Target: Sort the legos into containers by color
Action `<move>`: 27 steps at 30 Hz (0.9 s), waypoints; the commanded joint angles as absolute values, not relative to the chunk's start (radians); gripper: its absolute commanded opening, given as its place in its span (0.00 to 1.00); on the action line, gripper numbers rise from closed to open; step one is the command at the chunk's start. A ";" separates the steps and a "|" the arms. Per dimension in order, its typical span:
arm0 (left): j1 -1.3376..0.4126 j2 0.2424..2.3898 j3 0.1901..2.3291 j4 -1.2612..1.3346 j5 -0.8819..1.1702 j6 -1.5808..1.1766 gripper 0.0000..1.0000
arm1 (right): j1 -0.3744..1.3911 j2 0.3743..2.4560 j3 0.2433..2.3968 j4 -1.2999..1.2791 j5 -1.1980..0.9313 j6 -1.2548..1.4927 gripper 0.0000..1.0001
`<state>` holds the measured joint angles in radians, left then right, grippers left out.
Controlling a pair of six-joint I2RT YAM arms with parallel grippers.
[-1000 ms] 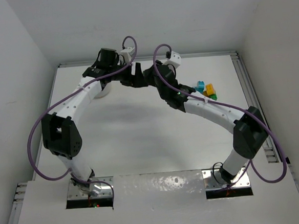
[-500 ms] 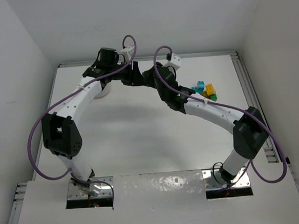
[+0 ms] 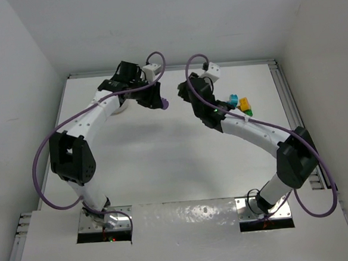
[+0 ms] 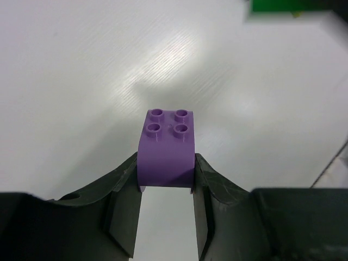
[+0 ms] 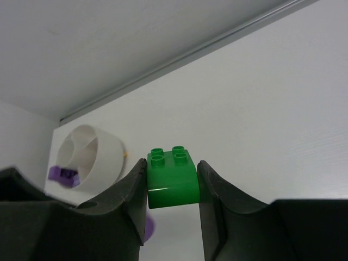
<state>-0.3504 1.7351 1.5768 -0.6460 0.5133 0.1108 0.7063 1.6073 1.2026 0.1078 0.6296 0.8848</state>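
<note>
White table (image 3: 164, 161) with both arms bolted at its near edge. Pose: the left arm (image 3: 95, 115) climbs the left side, elbow low, forearm bent rightward across the far part of the table; the right arm (image 3: 258, 133) mirrors it on the right side, forearm bent leftward. Both wrists stand near each other at far centre, not touching. Jaws: the left gripper (image 3: 159, 101) is closed narrow on the flanks of a purple brick (image 4: 166, 145), studs pointing away from the wrist, held above the table. The right gripper (image 5: 172, 173) is closed narrow on a green brick (image 5: 171, 184), studs likewise outward, also clear of the table. Containers: the bowl (image 5: 103, 157) sits at far left, largely hidden under the left forearm in the top view. Its dividers (image 5: 82, 148) show in the right wrist view; one section holds a second purple piece (image 5: 64, 174). Contents of the other sections cannot be told. At far right, loose bricks (image 3: 240, 105) in teal, orange and green lie clustered beside the right forearm.
</note>
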 commanded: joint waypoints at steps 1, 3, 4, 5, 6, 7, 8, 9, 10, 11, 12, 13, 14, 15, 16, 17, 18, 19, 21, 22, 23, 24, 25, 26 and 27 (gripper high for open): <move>-0.331 1.684 1.557 -0.718 0.394 0.247 0.00 | 0.634 1.539 1.189 0.107 0.689 0.853 0.00; -0.331 1.678 1.548 -0.727 0.397 0.252 0.00 | 0.623 1.536 1.178 0.115 0.693 0.839 0.00; -0.330 1.677 1.546 -0.735 0.388 0.250 0.00 | 0.620 1.537 1.177 0.118 0.695 0.830 0.00; -0.321 1.677 1.548 -0.741 0.350 0.250 0.00 | 0.620 1.537 1.175 0.120 0.695 0.803 0.00; -0.289 1.678 1.554 -0.753 0.286 0.252 0.00 | 0.620 1.534 1.175 0.114 0.683 0.776 0.00; -0.257 1.678 1.558 -0.755 0.249 0.252 0.00 | 0.620 1.532 1.174 0.107 0.675 0.763 0.00; -0.221 1.683 1.566 -0.755 0.224 0.245 0.00 | 0.620 1.525 1.164 0.103 0.673 0.752 0.00; -0.127 1.701 1.604 -0.770 0.194 0.235 0.00 | 0.620 1.520 1.154 0.101 0.658 0.738 0.00; -0.076 1.715 1.633 -0.787 0.192 0.223 0.00 | 0.620 1.514 1.131 0.103 0.654 0.736 0.00; -0.034 1.747 1.693 -0.802 0.198 0.224 0.00 | 0.620 1.503 1.120 0.106 0.650 0.736 0.00; 0.036 1.758 1.716 -0.820 0.221 0.229 0.00 | 0.620 1.499 1.109 0.106 0.638 0.735 0.00; 0.060 1.766 1.735 -0.836 0.230 0.251 0.00 | 0.623 1.496 1.095 0.107 0.632 0.735 0.00; 0.080 1.770 1.744 -0.836 0.230 0.262 0.00 | 0.621 1.497 1.092 0.106 0.627 0.733 0.00; 0.081 1.770 1.743 -0.824 0.212 0.276 0.00 | 0.623 1.499 1.091 0.104 0.618 0.733 0.00; 0.081 1.773 1.733 -0.818 0.209 0.303 0.00 | 0.623 1.500 1.088 0.104 0.617 0.735 0.00; 0.083 1.776 1.732 -0.810 0.212 0.311 0.00 | 0.623 1.505 1.086 0.106 0.617 0.736 0.00; 0.081 1.781 1.732 -0.795 0.210 0.314 0.00 | 0.623 1.508 1.086 0.107 0.615 0.735 0.00; 0.083 1.790 1.739 -0.790 0.209 0.318 0.00 | 0.623 1.511 1.088 0.106 0.615 0.733 0.00; 0.083 1.842 1.768 -0.787 0.202 0.318 0.00 | 0.623 1.519 1.095 0.100 0.615 0.724 0.00; 0.083 1.856 1.781 -0.791 0.204 0.322 0.00 | 0.623 1.520 1.098 0.100 0.615 0.721 0.00; 0.083 1.873 1.795 -0.793 0.212 0.327 0.00 | 0.623 1.522 1.103 0.098 0.615 0.715 0.00; 0.086 1.902 1.822 -0.798 0.224 0.331 0.00 | 0.623 1.522 1.104 0.098 0.615 0.709 0.00; 0.084 1.914 1.833 -0.801 0.244 0.334 0.00 | 0.623 1.522 1.104 0.097 0.617 0.703 0.00; 0.084 1.928 1.845 -0.805 0.247 0.331 0.00 | 0.623 1.522 1.106 0.094 0.618 0.700 0.00; 0.084 1.956 1.871 -0.808 0.245 0.330 0.00 | 0.623 1.522 1.106 0.094 0.626 0.698 0.00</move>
<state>0.0772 1.9186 1.8030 -0.8108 0.2241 0.3111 0.6178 1.5326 1.0859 0.0727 0.6189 0.7250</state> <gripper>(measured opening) 0.346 0.362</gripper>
